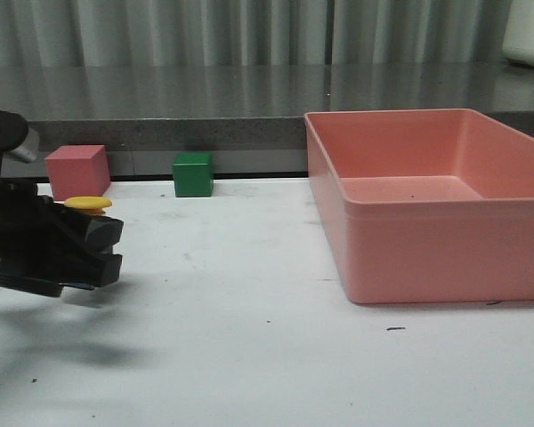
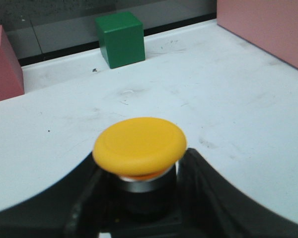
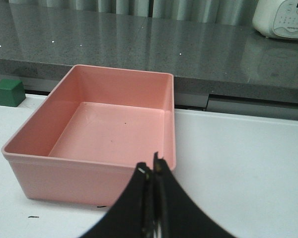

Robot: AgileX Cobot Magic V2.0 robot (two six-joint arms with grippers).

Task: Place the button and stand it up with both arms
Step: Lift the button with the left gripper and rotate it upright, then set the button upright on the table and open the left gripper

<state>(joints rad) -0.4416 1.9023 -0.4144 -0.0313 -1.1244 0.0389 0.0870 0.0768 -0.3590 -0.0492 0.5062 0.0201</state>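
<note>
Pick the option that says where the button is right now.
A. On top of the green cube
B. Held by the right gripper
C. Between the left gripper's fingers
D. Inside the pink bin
C. The left wrist view shows the button seated between the left gripper's black fingers, yellow cap up; the bin holds nothing and the right gripper is shut on nothing.

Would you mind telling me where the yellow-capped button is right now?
The button is at the far left of the front view, held cap-up in the left hand, just in front of the pink-red cube and left of the green cube.
</note>
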